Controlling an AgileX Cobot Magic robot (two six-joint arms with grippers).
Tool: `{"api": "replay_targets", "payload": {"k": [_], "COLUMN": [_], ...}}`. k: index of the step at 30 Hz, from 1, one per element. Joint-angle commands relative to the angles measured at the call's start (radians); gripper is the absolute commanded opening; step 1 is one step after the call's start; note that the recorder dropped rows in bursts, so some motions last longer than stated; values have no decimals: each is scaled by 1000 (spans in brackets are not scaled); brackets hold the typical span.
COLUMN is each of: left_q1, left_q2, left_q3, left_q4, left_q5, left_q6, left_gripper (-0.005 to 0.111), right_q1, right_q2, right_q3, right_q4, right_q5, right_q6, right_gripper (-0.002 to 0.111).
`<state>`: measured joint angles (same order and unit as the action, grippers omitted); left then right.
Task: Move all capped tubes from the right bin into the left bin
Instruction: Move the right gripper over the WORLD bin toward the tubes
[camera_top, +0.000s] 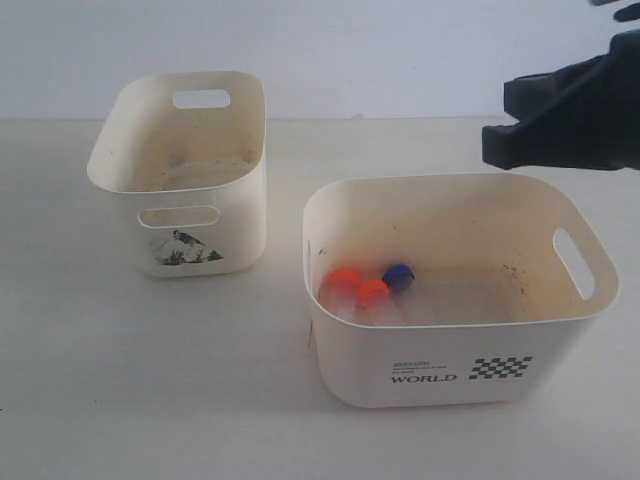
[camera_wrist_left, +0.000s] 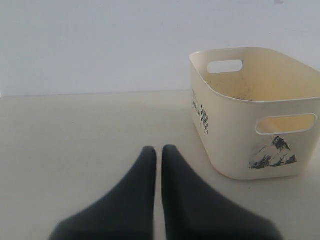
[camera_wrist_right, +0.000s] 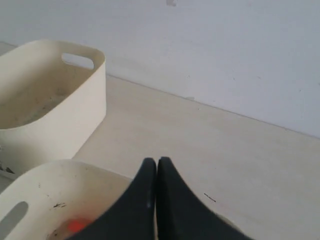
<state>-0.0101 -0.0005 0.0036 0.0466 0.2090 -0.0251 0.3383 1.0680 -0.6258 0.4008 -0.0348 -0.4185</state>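
Three capped tubes lie together in the left end of the right bin (camera_top: 470, 345): two with orange-red caps (camera_top: 345, 283) (camera_top: 373, 293) and one with a blue cap (camera_top: 399, 276). The left bin (camera_top: 200, 245), with a dark sticker, stands empty at the back left. My right gripper (camera_top: 497, 140) hovers shut and empty above the right bin's far rim. In the right wrist view the gripper (camera_wrist_right: 157, 162) is over the bin's rim (camera_wrist_right: 60, 167), with one orange cap (camera_wrist_right: 75, 226) below. My left gripper (camera_wrist_left: 159, 150) is shut on nothing, well above the table beside the left bin (camera_wrist_left: 225, 105).
Both bins stand on a pale tabletop (camera_top: 100, 380) in front of a white wall (camera_top: 380, 50). A gap of bare table separates the two bins. The left arm does not show in the exterior view.
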Motion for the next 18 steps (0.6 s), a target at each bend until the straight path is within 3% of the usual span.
{"api": "replay_targets", "payload": {"k": [1, 7, 18], "left_q1": [0, 0, 0], "left_q2": [0, 0, 0], "left_q3": [-4, -4, -4], "left_q4": [2, 2, 2], "left_q5": [0, 0, 0], "left_q6": [-10, -10, -10], "left_gripper": [4, 4, 4], "right_q1": [2, 2, 2], "right_q2": [84, 117, 154], "right_q3": [-11, -27, -27], "right_q4": [-4, -6, -6], "right_q5": [-58, -36, -174], "right_q6": [-37, -265, -265], "right_gripper": [0, 0, 0]}}
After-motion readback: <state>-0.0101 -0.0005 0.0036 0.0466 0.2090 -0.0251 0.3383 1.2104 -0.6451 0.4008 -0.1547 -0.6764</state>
